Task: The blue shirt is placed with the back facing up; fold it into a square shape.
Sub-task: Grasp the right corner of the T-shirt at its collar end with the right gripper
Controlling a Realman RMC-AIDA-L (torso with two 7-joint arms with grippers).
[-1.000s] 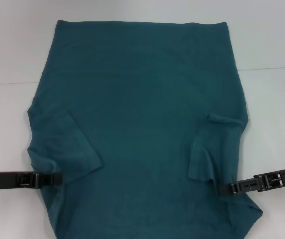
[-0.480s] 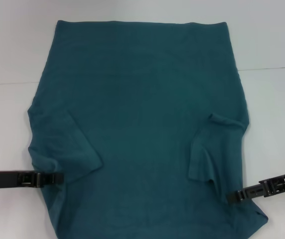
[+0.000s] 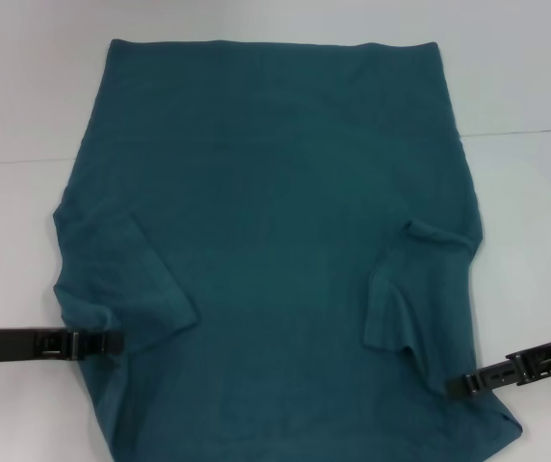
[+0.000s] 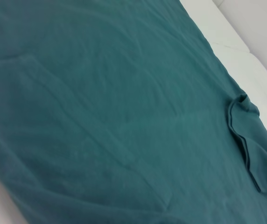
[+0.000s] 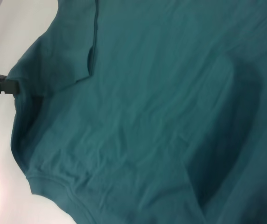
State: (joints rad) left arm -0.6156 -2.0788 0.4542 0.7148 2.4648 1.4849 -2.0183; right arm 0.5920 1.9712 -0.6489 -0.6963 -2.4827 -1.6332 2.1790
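The large dark teal-blue soft-fabric T-shirt [image 3: 275, 241] lies spread, both sleeves folded inward, on a plain white counter [image 3: 25, 106] crossed by a faint seam. The left pincer [image 3: 112, 343] touches its near-left edge and the right pincer [image 3: 457, 385] its near-right edge. Both seem to pinch cloth, though I cannot tell.

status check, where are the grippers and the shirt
Left gripper at the blue shirt near left edge. Right gripper at its near right edge. Shirt flat, both sleeves folded inward. Nothing in the way.
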